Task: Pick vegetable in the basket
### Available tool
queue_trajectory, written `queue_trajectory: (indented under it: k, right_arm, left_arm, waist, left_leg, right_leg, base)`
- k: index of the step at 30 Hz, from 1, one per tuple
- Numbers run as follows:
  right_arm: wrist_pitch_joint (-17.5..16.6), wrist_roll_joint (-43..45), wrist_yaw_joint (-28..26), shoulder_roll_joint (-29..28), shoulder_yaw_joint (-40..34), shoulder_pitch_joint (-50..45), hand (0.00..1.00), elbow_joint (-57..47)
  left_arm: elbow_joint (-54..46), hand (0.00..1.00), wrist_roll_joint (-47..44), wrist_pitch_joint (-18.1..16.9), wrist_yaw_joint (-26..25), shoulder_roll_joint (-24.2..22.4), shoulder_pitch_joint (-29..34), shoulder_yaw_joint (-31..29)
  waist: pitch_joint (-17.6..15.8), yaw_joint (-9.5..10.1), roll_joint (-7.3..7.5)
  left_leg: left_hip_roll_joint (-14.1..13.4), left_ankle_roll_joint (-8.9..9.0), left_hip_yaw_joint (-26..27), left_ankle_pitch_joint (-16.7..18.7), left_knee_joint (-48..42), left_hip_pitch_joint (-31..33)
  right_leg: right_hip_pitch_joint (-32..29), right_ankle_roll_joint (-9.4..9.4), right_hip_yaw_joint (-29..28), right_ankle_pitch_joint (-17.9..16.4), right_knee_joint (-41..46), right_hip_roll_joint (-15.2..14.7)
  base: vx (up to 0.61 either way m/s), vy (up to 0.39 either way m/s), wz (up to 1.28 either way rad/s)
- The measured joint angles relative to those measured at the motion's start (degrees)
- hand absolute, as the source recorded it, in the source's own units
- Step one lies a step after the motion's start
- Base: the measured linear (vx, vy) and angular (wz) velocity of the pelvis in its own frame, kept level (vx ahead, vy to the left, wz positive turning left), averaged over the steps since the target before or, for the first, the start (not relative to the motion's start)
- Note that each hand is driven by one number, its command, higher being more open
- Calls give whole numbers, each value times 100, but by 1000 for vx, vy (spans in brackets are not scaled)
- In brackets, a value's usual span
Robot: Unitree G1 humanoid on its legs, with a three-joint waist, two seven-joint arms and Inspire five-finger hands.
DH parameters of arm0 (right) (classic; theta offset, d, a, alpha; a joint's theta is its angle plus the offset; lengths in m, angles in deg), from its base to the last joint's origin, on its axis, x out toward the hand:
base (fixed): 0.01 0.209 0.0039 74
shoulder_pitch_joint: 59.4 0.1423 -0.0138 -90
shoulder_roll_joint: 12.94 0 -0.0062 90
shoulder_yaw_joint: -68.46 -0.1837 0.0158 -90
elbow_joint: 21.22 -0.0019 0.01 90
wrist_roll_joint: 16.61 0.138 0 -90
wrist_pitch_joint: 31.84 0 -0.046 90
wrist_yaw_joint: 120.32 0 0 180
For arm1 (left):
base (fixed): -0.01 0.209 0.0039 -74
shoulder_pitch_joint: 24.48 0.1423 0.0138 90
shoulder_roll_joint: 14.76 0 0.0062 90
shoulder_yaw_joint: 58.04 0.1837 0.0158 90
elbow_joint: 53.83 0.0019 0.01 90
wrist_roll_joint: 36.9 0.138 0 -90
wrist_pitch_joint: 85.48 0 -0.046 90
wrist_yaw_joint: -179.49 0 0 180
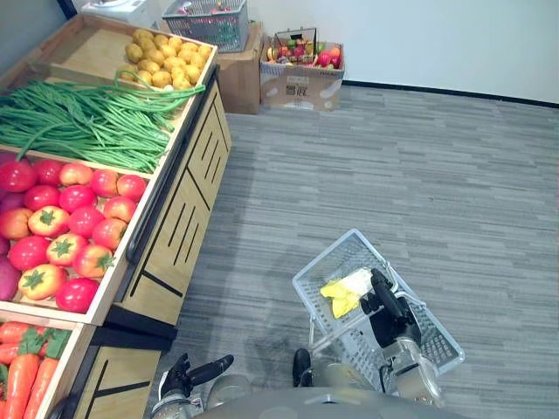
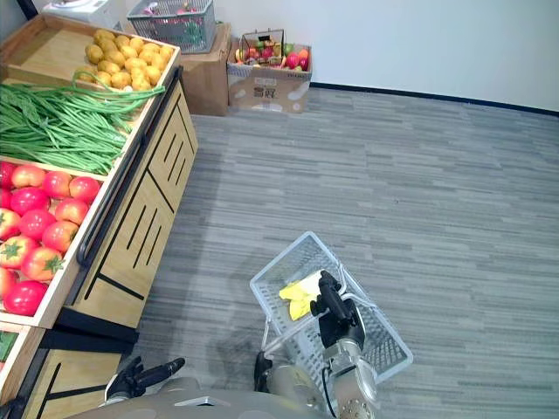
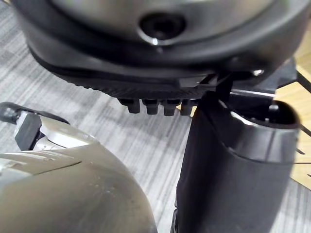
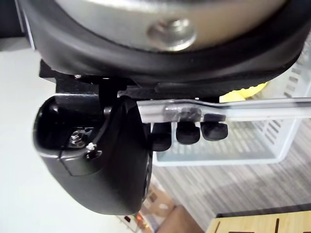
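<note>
My right hand (image 1: 384, 305) is shut on the handle (image 4: 233, 108) of a white mesh basket (image 1: 323, 256), which hangs low over the grey floor at my right. The right wrist view shows its fingers (image 4: 188, 133) curled under the handle bar. A yellow item (image 1: 342, 295) lies inside the basket. The wooden stand (image 1: 179, 218) at left holds green beans (image 1: 83, 122), tomatoes (image 1: 65, 227), carrots (image 1: 22, 367) and potatoes (image 1: 170, 59). My left hand (image 1: 196, 374) hangs low beside the stand's front, open and holding nothing.
A cardboard box of mixed fruit (image 1: 301, 65) stands against the far wall. A grey wire basket (image 1: 208, 22) sits on another box beside it. Grey plank floor (image 1: 419, 166) stretches out to the right of the stand.
</note>
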State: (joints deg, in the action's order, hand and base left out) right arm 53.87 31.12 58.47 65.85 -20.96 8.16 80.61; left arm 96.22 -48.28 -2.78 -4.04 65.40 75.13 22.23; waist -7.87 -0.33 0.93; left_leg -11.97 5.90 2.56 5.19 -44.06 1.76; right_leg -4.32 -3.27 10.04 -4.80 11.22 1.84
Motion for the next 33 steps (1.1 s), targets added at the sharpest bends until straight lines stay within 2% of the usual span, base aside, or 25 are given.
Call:
queue_trajectory:
  k: [1, 2, 4, 5, 6, 7, 8, 10, 13, 14, 17, 24, 26, 27, 28, 29, 30, 31, 33]
  right_arm:
    - [-2, 0, 4, -26, -27, -45, 0, 0]
    - [-1, 3, 18, -28, -78, -75, 0, 10]
    - [-4, 3, 24, -35, -148, -81, 0, 19]
    - [-9, -1, 23, -3, -179, -84, 0, 20]
    - [-10, -2, 22, 7, -205, -85, 0, 20]
    - [-9, -4, 25, -19, -246, -78, 0, 71]
    - [-6, -4, 20, -98, -244, -113, 0, 84]
    - [-1, -9, 2, -149, -171, -78, 0, 84]
    - [16, -25, -7, -228, -161, -45, 0, 94]
    - [52, -41, -9, -231, -159, -44, 0, 128]
    - [57, -192, -13, -231, -144, -25, 0, 161]
    - [73, -240, -80, -216, 44, 207, 0, 400]
    - [73, -239, -79, -180, 43, 254, 0, 437]
    - [74, -239, -79, -110, 28, 222, 0, 440]
    - [75, -239, -77, -64, 1, 159, 0, 441]
    - [75, -238, -76, -31, 1, 68, 0, 440]
    - [74, -236, -73, -37, 1, 66, 0, 440]
    - [66, -231, -81, -57, -2, 78, 0, 437]
    - [51, -230, -96, -64, 14, 140, 0, 436]
  left_arm:
    - [-16, 100, 0, -11, 0, 57, -15, -8]
    - [-86, 100, 0, -21, -4, 77, -28, -17]
    - [-202, 100, 0, -33, -17, 93, -39, -12]
    - [-237, 100, 4, -44, -17, 82, -76, 15]
    - [-235, 100, 4, -41, -22, 65, -91, 52]
    - [-225, 100, 11, -42, -14, 34, -96, 79]
    - [-233, 100, 18, -44, -21, 64, -104, 74]
    - [-203, 100, 32, -10, -72, 105, -77, 47]
    - [-142, 100, 35, 18, -85, 81, 74, 47]
    - [-107, 100, 38, 22, -84, 68, 156, 63]
    - [-86, 100, 57, 24, -82, 41, 213, 105]
    - [-80, 100, 57, 1, -76, 76, 216, 209]
    - [-73, 100, 57, 1, -74, 72, 215, 219]
    - [-67, 100, 56, 0, -74, 78, 215, 272]
    - [-64, 100, 56, -7, -71, 96, 217, 320]
    - [-41, 100, 55, -16, -50, 140, 227, 323]
    - [-19, 100, 58, -11, -40, 159, 239, 324]
    - [5, 100, 54, -5, -50, 177, 292, 298]
    - [-34, 100, 39, -28, -37, 163, 315, 208]
  waist:
    - [4, -31, 22]
    - [-22, -115, 97]
    - [-42, -146, 164]
    - [-26, -136, 138]
    - [-13, -145, 94]
    - [22, -138, 57]
    - [16, -133, 157]
    - [29, -84, 214]
    - [29, 1, 216]
    - [34, 1, 207]
    - [54, 5, 167]
    - [70, 28, 188]
    - [53, 7, 157]
    - [29, -26, 133]
    - [22, -36, 129]
    - [-15, -81, 165]
    - [-41, -119, 176]
    - [-68, -149, 160]
    - [-84, -110, 147]
  left_leg:
    - [-186, -171, 466, 79, -24, -11]
    - [-406, -379, 1117, 307, 147, -17]
    - [-475, -355, 1846, 689, 672, -7]
    - [-410, -306, 2301, 687, 1282, 91]
    - [-393, -315, 2479, 472, 1562, 140]
    - [-354, -261, 2739, 521, 1744, 123]
    - [-192, -252, 3029, 523, 2048, 75]
    - [-36, -254, 3235, 524, 2367, 70]
    - [349, -364, 3180, 436, 3076, -208]
    - [517, -399, 3168, 312, 3384, -360]
    - [799, -464, 3135, 45, 4002, -559]
    - [1074, -558, 3025, -295, 4737, -746]
    - [1106, -601, 2820, -281, 4741, -711]
    - [1125, -648, 2574, -180, 4679, -696]
    - [1129, -688, 2342, -74, 4525, -644]
    - [1141, -794, 1926, 141, 4161, -578]
    - [1137, -850, 1758, 234, 4010, -562]
    - [1108, -956, 1496, 363, 3721, -484]
    - [1029, -979, 1162, 558, 3356, -393]
  right_leg:
    - [119, -13, 125, -8, -69, -57]
    - [281, -26, 364, -19, -163, -191]
    - [437, -19, 690, -21, -251, -403]
    - [473, 91, 1011, -64, -237, -555]
    - [478, 165, 1132, -89, -219, -581]
    - [508, 267, 1270, -113, -217, -648]
    - [534, 399, 1497, -118, -250, -793]
    - [545, 512, 1705, -45, -351, -894]
    - [618, 633, 1767, 37, -436, -1028]
    - [664, 650, 1779, 47, -439, -1091]
    - [668, 729, 1777, 108, -473, -1178]
    - [605, 750, 1814, 190, -427, -1266]
    - [499, 748, 1827, 161, -46, -1393]
    - [395, 738, 1766, 97, 462, -1516]
    - [285, 700, 1539, 75, 949, -1634]
    - [92, 668, 807, 112, 1744, -1740]
    - [0, 632, 483, 125, 2016, -1730]
    - [-81, 564, -44, -79, 2323, -1653]
    - [-194, 646, -334, -455, 2408, -1563]
  base:
    - [138, -17, 67]
    - [134, 0, 98]
    - [107, 95, 114]
    - [67, 199, 110]
    - [51, 190, 120]
    - [65, 262, 120]
    - [53, 226, 111]
    - [29, 200, 77]
    - [20, 179, 24]
    - [6, 111, 15]
    - [-15, 101, 10]
    - [-46, 36, 6]
    - [-8, 59, 51]
    - [23, 64, 90]
    - [86, 73, 151]
    - [112, 68, 142]
    - [153, 33, 155]
    - [108, 3, 104]
    - [114, -7, 100]
